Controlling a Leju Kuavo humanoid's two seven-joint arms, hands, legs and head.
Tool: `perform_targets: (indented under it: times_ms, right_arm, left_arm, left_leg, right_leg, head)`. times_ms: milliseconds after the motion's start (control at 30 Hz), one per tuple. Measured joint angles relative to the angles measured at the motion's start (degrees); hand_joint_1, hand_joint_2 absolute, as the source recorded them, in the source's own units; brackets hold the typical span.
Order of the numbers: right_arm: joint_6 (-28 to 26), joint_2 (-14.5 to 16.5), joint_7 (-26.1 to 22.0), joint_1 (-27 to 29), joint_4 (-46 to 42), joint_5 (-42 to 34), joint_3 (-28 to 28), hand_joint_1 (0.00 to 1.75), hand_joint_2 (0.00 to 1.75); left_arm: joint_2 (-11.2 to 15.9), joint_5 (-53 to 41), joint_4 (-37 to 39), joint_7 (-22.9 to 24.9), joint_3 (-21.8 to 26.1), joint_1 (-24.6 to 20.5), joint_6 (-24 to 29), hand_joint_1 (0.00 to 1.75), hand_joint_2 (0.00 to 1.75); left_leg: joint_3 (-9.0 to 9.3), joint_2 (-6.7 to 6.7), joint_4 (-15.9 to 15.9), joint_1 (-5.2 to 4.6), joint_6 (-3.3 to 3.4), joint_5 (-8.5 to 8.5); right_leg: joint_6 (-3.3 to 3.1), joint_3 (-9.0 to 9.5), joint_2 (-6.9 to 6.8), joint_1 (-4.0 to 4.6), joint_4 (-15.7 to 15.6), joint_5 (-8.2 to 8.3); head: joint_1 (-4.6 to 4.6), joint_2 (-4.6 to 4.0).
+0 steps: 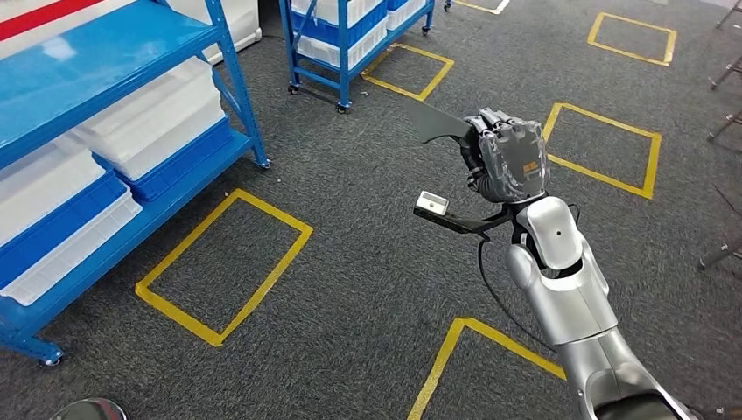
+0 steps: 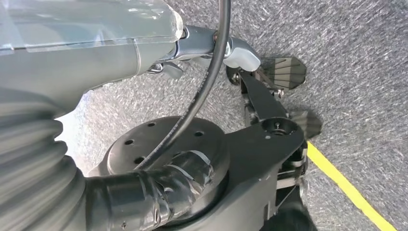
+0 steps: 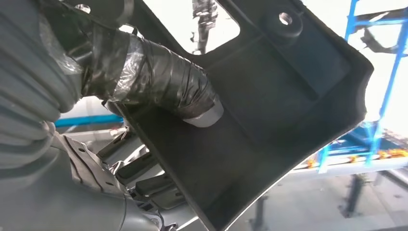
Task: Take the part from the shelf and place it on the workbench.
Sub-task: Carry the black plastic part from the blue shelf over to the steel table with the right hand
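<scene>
Gripping the black part (image 1: 435, 124) — right hand (image 1: 507, 157) fingers (image 1: 492, 120) closed.

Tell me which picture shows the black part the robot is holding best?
The right wrist view: the black part fills it, close up. The head view shows it small, sticking out of the right hand. The left wrist view looks at floor instead.

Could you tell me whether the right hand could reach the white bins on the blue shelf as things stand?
Probably not: the right hand already grips the black part, and the white bins on the blue shelf lie well off.
</scene>
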Motion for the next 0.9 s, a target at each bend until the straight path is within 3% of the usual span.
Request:
perform_targets:
  times_ms: [67,100,133,200,267,300,367,400,467,533,567,600,633,700,767,833,900]
  right_arm:
    - [0.1,0.0,0.0,0.1,0.1,0.0,0.0,1.75,1.75]
    - [0.1,0.0,0.0,0.2,0.2,0.0,0.0,1.75,1.75]
    - [0.1,0.0,0.0,0.3,0.3,0.0,0.0,1.75,1.75]
    - [0.1,0.0,0.0,0.2,0.4,0.0,0.0,1.75,1.75]
    - [0.2,0.1,0.1,0.2,0.4,0.0,0.1,1.75,1.75]
    - [0.2,0.1,0.2,0.1,0.4,0.0,0.1,1.75,1.75]
    - [0.4,0.1,0.3,0.2,0.4,0.1,0.2,1.75,1.75]
    - [0.5,0.1,0.4,0.2,0.4,0.1,0.2,1.75,1.75]
    - [0.6,0.1,0.5,-0.1,0.4,0.1,0.3,1.75,1.75]
    - [0.8,0.1,0.5,-0.3,0.4,0.1,0.4,1.75,1.75]
    - [0.9,0.2,0.5,-0.3,0.4,0.1,0.4,1.75,1.75]
    - [0.9,0.2,0.5,-0.3,0.5,0.1,0.4,1.75,1.75]
    - [0.9,0.2,0.6,-0.3,0.5,0.1,0.4,1.75,1.75]
    - [1.0,0.3,0.7,-0.4,0.5,0.1,0.4,1.75,1.75]
    - [1.0,0.3,0.9,-0.6,0.5,0.1,0.5,1.75,1.75]
    - [1.1,0.4,1.0,-0.8,0.6,0.2,0.5,1.75,1.75]
    - [1.1,0.3,1.1,-0.8,0.6,0.2,0.5,1.75,1.75]
  left_arm:
    - [0.0,0.1,0.0,0.0,0.0,0.1,0.0,0.0,1.75]
    - [0.0,0.2,0.0,0.1,0.0,0.1,0.0,0.0,1.75]
    - [0.0,0.2,0.0,0.1,0.0,0.1,0.0,0.0,1.75]
    - [-0.1,0.3,0.0,0.1,0.0,0.0,0.0,0.0,1.75]
    - [0.0,0.3,0.0,0.1,0.0,-0.1,0.0,0.0,1.75]
    - [0.0,0.3,0.0,0.1,0.0,-0.2,0.0,0.0,1.75]
    - [0.0,0.3,0.0,0.1,0.0,-0.3,-0.1,0.0,1.75]
    - [0.0,0.3,0.0,0.1,0.0,-0.4,-0.1,0.0,1.75]
    - [0.0,0.3,0.0,0.1,0.0,-0.4,-0.1,0.0,1.75]
    - [0.0,0.3,0.0,0.1,0.0,-0.3,0.0,0.0,1.75]
    - [0.0,0.3,0.0,0.1,0.0,-0.2,0.0,0.0,1.75]
    - [0.0,0.2,0.0,0.2,0.0,-0.2,0.1,0.0,1.75]
    - [0.0,0.2,0.0,0.2,0.0,-0.1,0.2,0.0,1.75]
    - [0.1,0.2,0.0,0.3,0.0,0.0,0.2,0.0,1.75]
    - [0.2,0.1,0.0,0.4,-0.1,0.1,0.3,0.0,1.75]
    - [0.3,-0.1,0.0,0.4,-0.2,0.0,0.4,0.0,1.75]
    - [0.3,-0.1,0.0,0.4,-0.4,-0.1,0.5,0.0,1.75]
  left_leg:
    - [-0.21,1.55,0.1,-0.03,0.02,0.0]
    - [-0.33,2.34,0.3,-0.02,-0.06,-0.05]
    - [-0.44,3.09,0.5,0.01,-0.19,-0.14]
    - [-0.53,4.47,1.0,0.12,-0.73,-0.51]
    - [-0.63,5.5,1.6,-0.11,-1.53,-1.03]
    - [-0.62,5.95,1.7,-0.29,-1.89,-1.23]
    - [-0.52,6.79,1.7,-0.34,-2.46,-1.45]
    - [-0.51,6.58,2.0,-0.21,-2.79,-1.76]
    - [-1.8,4.14,5.0,0.11,-3.22,-4.06]
    - [-5.31,1.34,12.5,0.17,-3.14,-8.07]
    - [-7.27,0.85,16.4,0.15,-3.01,-9.61]
    - [-8.62,0.67,18.9,0.15,-2.84,-10.13]
    - [-8.99,0.58,19.2,0.13,-2.61,-9.46]
    - [-6.74,-0.45,13.8,0.07,-1.92,-5.38]
    - [-3.65,-3.43,6.5,0.11,-1.19,-1.92]
    - [-2.53,-4.97,3.6,0.05,-1.01,-1.19]
    - [-2.25,-3.7,3.0,-0.01,-0.94,-0.85]
  right_leg:
    - [0.55,-3.17,-1.48,-0.41,7.1,-3.05]
    - [0.81,-3.81,-1.77,-0.65,8.7,-3.31]
    - [1.03,-3.35,-2.03,-0.86,8.3,-2.59]
    - [1.35,0.67,-3.46,-1.08,1.4,0.36]
    - [0.88,3.93,-5.29,-0.75,-4.5,1.98]
    - [0.42,4.32,-5.69,-0.51,-5.5,1.96]
    - [-0.69,3.96,-4.65,-0.3,-5.3,2.1]
    - [-1.11,3.85,-4.12,-0.33,-5.4,2.2]
    - [-2.04,3.71,-3.05,-0.38,-5.6,2.47]
    - [-2.67,3.46,-2.0,-0.18,-5.6,2.68]
    - [-2.86,3.3,-1.37,0.0,-5.6,2.77]
    - [-2.97,3.19,-0.67,0.18,-5.5,2.84]
    - [-3.02,3.1,0.1,0.32,-5.5,2.9]
    - [-3.01,3.06,1.65,0.46,-5.4,2.98]
    - [-2.76,2.81,3.01,0.47,-5.1,3.08]
    - [-2.1,2.23,4.25,0.15,-4.9,3.43]
    - [-1.26,1.83,5.45,-0.19,-5.1,3.91]
  head:
    - [0.03,0.01]
    - [0.02,0.01]
    - [0.02,0.01]
    - [0.02,0.01]
    - [0.02,0.01]
    - [0.03,0.01]
    - [-0.01,0.01]
    - [-0.01,0.01]
    - [-0.01,0.01]
    - [0.0,0.01]
    - [-0.01,0.01]
    - [-0.01,0.01]
    - [-0.01,0.01]
    - [-0.01,0.01]
    - [0.01,0.01]
    - [0.0,0.01]
    - [-0.02,0.01]
